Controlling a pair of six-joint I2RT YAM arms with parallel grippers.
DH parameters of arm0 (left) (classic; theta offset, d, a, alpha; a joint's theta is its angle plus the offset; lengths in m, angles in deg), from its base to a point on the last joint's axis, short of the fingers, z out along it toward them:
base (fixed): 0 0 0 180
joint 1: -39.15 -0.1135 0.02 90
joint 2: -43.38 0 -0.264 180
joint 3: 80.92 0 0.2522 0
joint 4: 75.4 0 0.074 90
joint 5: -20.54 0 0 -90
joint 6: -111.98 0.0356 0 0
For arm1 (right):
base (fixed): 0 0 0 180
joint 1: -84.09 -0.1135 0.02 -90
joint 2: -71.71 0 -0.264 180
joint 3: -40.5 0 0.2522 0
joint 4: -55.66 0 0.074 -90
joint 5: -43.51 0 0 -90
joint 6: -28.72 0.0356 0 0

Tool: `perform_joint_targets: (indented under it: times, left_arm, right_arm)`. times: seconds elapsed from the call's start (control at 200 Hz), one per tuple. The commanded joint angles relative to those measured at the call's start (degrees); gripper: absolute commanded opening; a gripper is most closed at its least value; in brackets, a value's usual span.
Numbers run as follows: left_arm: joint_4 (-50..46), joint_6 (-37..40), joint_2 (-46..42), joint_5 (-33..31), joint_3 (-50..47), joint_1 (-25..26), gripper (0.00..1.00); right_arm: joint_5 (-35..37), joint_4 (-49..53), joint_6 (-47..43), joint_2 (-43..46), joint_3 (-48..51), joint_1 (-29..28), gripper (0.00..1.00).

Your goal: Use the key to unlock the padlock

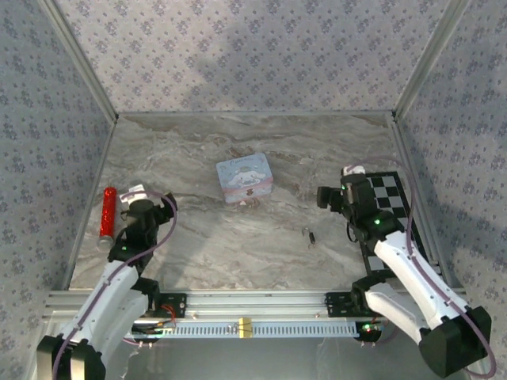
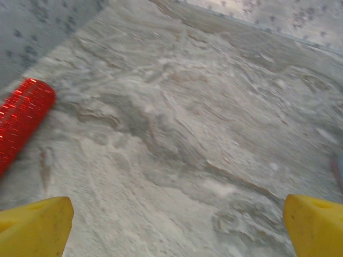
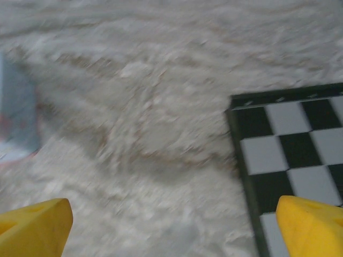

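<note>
Both arms share 1 build: white, rounded shell links joined by black cylindrical joints. The left arm (image 1: pixel 111 289) carries a thin purplish cable (image 1: pixel 168 226) that loops out beside its upper joint. The right arm (image 1: pixel 408 273) has the same kind of cable along its outer side. A small green light (image 1: pixel 377 222) glows on the right arm's black wrist joint. Each arm ends at the bottom in a dark grey, boxy housing. The left pincer (image 2: pixel 174 230) and right pincer (image 3: pixel 174 227) both have bright yellow fingertips (image 2: pixel 35 227), blunt plastic wedges. Red wires (image 1: pixel 162 313) sit by the left base.
</note>
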Motion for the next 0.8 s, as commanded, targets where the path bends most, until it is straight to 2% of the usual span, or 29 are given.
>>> perform_joint_targets:
  times: [0.0, 0.07, 0.155, 0.225, 0.285, 0.41, 0.51, 0.645, 0.795]
  left_arm:
    - [5.2, 2.6, 2.3, -10.0, 3.0, -0.4, 1.0]
    - [6.8, 4.1, 6.0, -14.2, 4.1, -1.3, 1.0]
    - [9.4, 7.6, 12.8, -14.0, 6.2, -3.5, 1.0]
    - [9.4, 6.6, 19.1, -16.3, 8.6, -5.0, 1.0]
    - [10.3, 6.4, 23.2, -14.1, 9.6, -6.3, 1.0]
    - [19.2, 9.8, 27.9, -13.0, 7.7, -6.6, 1.0]
    - [27.3, 13.8, 29.8, -9.1, 5.0, -7.0, 1.0]
    - [38.0, 17.3, 33.0, -0.3, 0.8, -8.3, 1.0]
    - [43.8, 20.3, 34.6, 6.6, -0.3, -8.8, 1.0]
  right_arm:
    - [4.4, -15.6, -5.6, 0.4, 6.9, 4.9, 0.99]
    - [1.9, -19.6, -6.1, -0.3, 9.6, 9.9, 0.99]
    - [2.3, -26.3, -8.6, -2.9, 12.5, 13.2, 0.99]
    - [5.8, -30.8, -9.7, -5.3, 14.0, 13.8, 0.99]
    - [6.8, -34.3, -10.8, -7.4, 15.0, 13.9, 0.99]
    - [6.8, -39.9, -12.8, -11.1, 16.2, 13.9, 0.99]
    - [6.4, -44.2, -14.0, -13.5, 17.3, 13.9, 0.99]
    - [4.3, -49.0, -16.0, -16.1, 18.4, 13.8, 0.99]
    - [2.6, -54.7, -18.8, -19.4, 19.3, 13.3, 0.99]
